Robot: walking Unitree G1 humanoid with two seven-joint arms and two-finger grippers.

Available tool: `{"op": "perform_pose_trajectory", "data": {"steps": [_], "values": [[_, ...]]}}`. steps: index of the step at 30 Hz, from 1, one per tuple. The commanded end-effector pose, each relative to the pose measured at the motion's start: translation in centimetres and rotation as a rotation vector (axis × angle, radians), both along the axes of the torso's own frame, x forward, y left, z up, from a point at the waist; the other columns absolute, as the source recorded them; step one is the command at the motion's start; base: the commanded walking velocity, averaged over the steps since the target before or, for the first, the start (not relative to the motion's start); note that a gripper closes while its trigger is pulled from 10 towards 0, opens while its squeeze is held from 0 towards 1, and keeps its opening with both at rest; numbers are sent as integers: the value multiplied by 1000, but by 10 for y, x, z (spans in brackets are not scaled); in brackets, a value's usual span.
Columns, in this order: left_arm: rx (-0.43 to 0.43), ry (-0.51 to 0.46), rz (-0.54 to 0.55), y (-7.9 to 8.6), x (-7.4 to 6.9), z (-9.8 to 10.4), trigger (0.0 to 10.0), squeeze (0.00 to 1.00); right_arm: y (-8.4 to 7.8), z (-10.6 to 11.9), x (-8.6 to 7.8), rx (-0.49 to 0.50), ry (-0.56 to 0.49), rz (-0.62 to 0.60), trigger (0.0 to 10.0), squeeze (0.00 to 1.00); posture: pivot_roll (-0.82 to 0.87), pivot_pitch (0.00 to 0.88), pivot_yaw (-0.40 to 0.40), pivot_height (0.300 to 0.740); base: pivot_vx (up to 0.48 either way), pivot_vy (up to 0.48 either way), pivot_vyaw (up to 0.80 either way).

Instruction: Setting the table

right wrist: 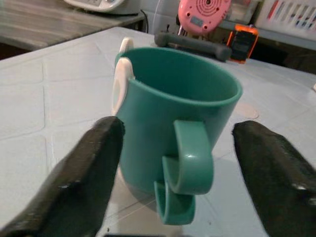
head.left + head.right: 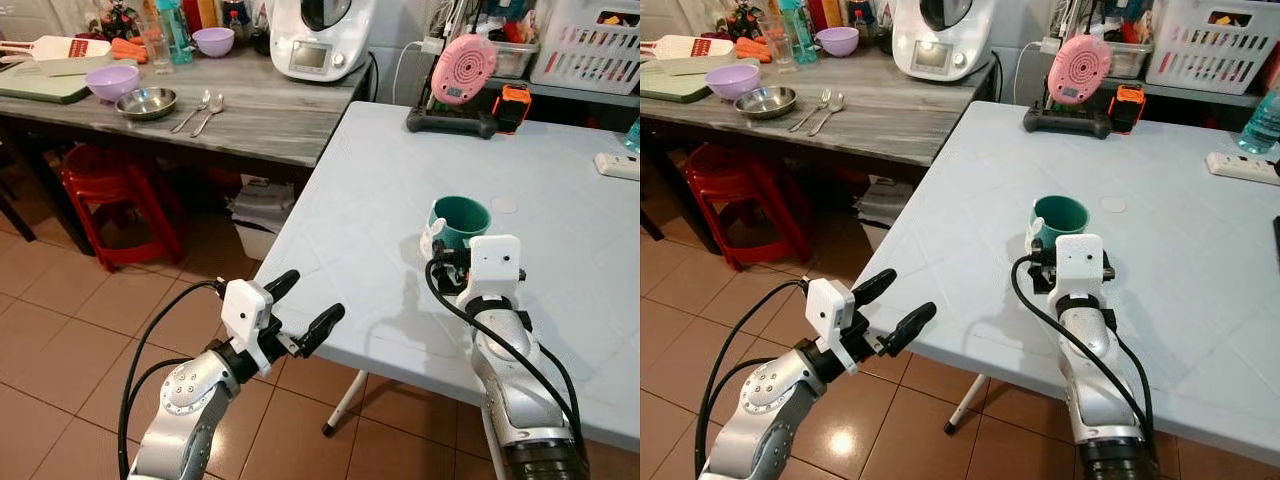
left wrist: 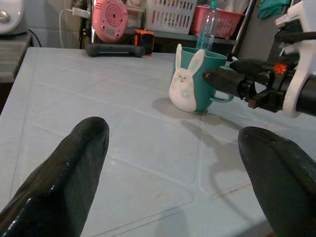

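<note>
Fingers of my right gripper spread wide; teal plastic bunny mug stands between them at twelve o'clock.

I count one teal mug on my white counter. On the wooden counter stand two purple bowls, one steel bowl, one fork, one spoon.

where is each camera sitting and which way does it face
Left eye view: on the head, looking down at the table; both arms show.
Right eye view: its stereo twin, same scene.
Left wrist view: along the open left gripper toward the mug and right gripper.
Right wrist view: along the open right gripper straddling the mug.
All four share the mug.
</note>
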State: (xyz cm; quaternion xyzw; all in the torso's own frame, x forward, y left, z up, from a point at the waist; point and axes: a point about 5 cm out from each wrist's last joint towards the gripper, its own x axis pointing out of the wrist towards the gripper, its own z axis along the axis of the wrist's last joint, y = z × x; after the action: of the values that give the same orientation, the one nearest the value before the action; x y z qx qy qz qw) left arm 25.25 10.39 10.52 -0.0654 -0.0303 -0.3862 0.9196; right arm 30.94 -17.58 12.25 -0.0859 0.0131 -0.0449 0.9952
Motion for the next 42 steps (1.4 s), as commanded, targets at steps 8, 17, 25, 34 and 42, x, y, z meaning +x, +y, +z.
{"op": "perform_pose_trajectory", "data": {"steps": [8, 17, 25, 34, 42], "values": [[-10, 3, -24, -1, -1, 1, 10000, 0, -1, -5, 2, 22, 10, 3, 0, 0, 11, 31, 2, 740, 0, 0, 0], [-8, -1, -27, -2, 1, 1, 10000, 0, -6, -12, -1, 29, 21, -14, 0, 0, 5, 26, 8, 740, 0, 0, 0], [-19, -2, -43, -3, 1, 2, 10000, 0, -5, -13, 0, 35, 20, -16, 0, 0, 6, 25, 10, 740, 0, 0, 0], [-62, 13, 44, 2, 9, 4, 10000, 0, -7, -4, 1, 71, -13, -25, 0, 0, 6, 1, 3, 740, 0, 0, 0], [-17, 74, 308, 30, 31, -3, 10000, 0, -5, 14, -11, 126, -109, -33, 2078, 0, 5, 0, 8, 740, 0, 0, 0]]}}
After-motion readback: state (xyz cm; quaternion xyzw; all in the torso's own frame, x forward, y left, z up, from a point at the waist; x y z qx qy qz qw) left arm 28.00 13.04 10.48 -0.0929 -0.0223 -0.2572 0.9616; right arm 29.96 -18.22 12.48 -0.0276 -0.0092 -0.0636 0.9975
